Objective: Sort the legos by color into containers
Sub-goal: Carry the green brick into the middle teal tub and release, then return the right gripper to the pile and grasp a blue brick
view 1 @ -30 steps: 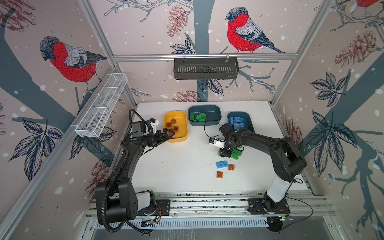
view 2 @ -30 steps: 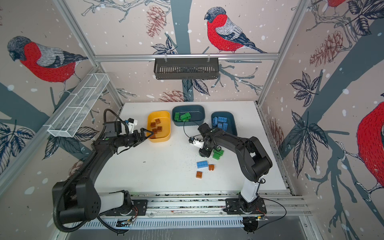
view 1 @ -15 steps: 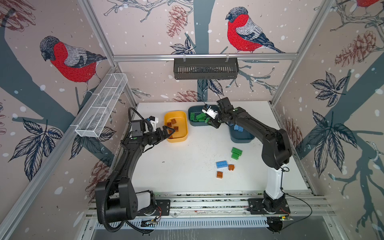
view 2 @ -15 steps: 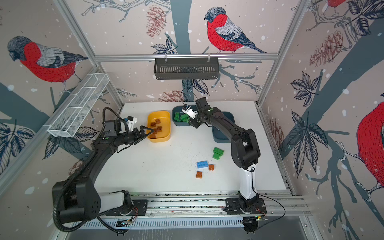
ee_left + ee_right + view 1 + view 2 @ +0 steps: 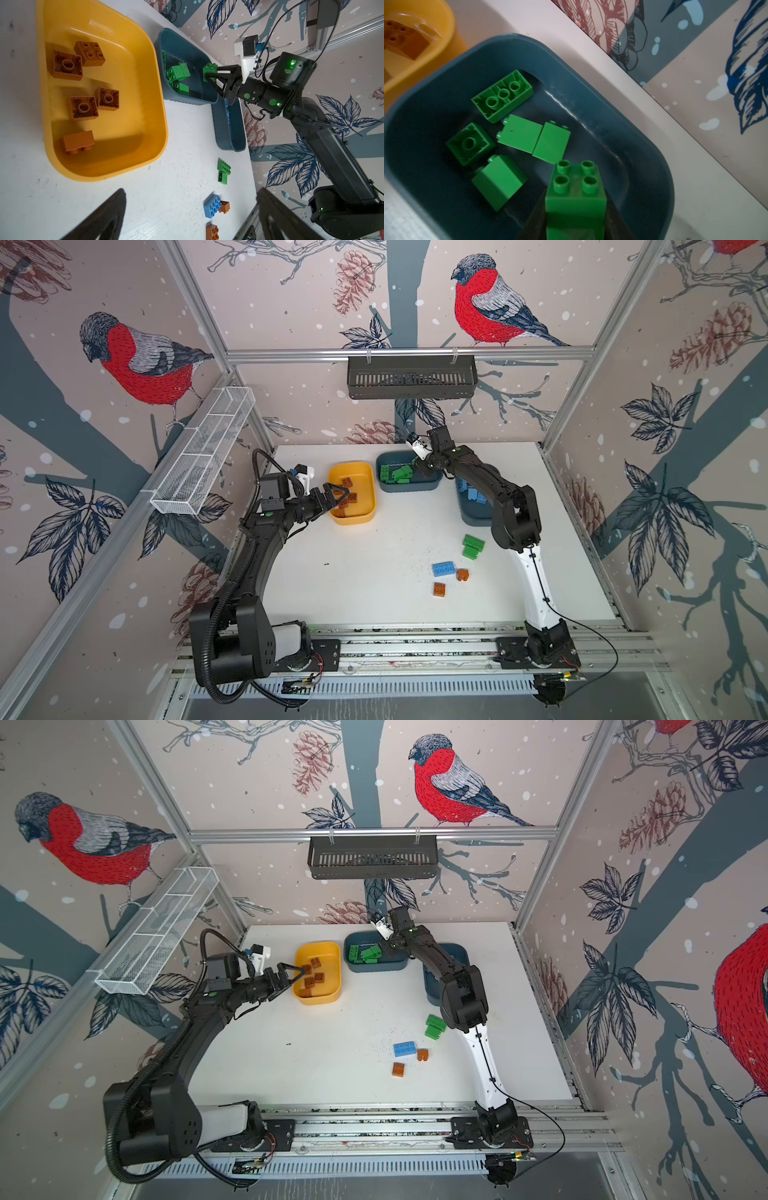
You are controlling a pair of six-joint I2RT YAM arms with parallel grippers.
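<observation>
Right hand clamps green brick over green-filled teal tub; left hand spread wide.

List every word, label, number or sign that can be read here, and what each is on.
No text can be read in any view.
Pale strip on the left arm: too small to tell if it bears print.
Blue marks at the rim of a teal tub: blurred, print or bricks, cannot tell.
Green lego in the right gripper: plain studs, no lettering shows.
</observation>
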